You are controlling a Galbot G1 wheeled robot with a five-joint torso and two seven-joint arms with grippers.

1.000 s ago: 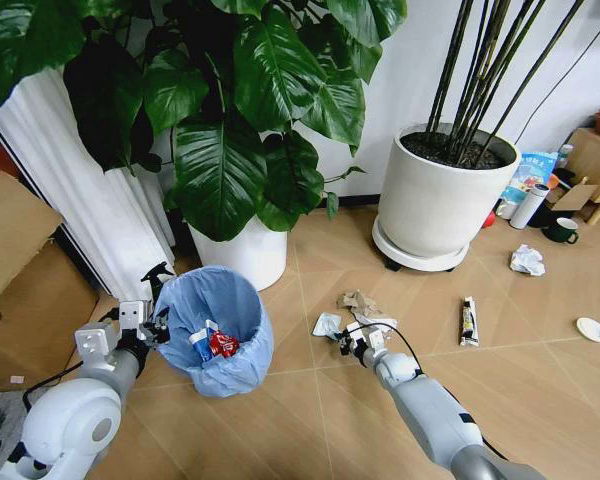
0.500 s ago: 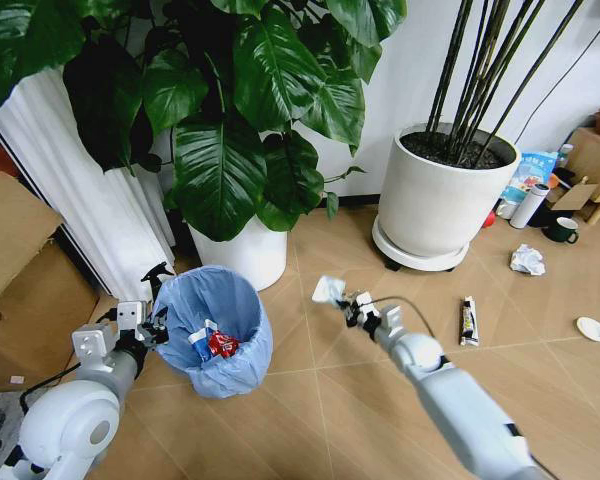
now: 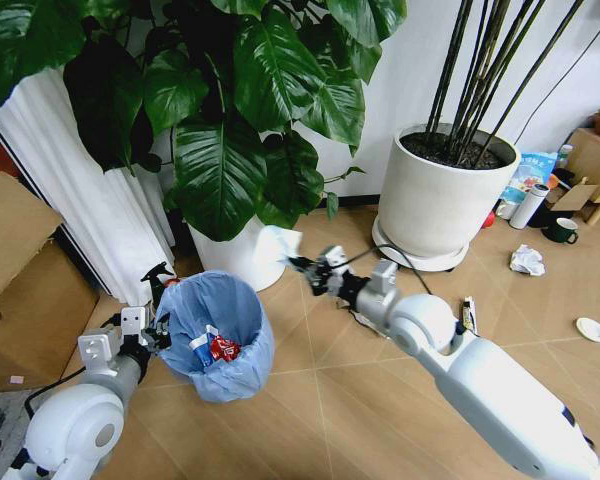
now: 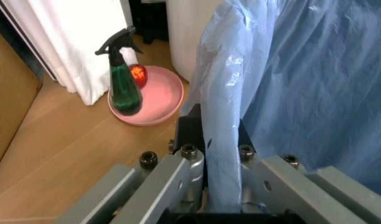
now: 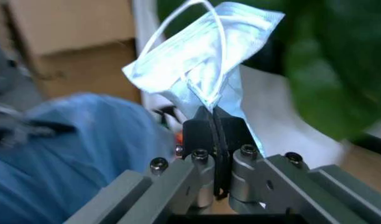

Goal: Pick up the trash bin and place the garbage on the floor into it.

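Pale blue pleated face mask [image 5: 203, 60], limp and feather-light, pinched at one edge by the right tool [image 3: 302, 265], beyond the bin's far rim.
The left tool [image 4: 218, 149] is clamped on the rim of the small round trash bin [image 3: 217, 330] lined with crinkly blue plastic; broad green leaves [image 3: 220, 165] and a white plant pot [image 3: 250, 255] crowd the path.

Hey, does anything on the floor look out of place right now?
Yes. Litter lies loose on the floor: a paper wad, a tube and a white disc, all right of the bin. They look dropped, not put away.
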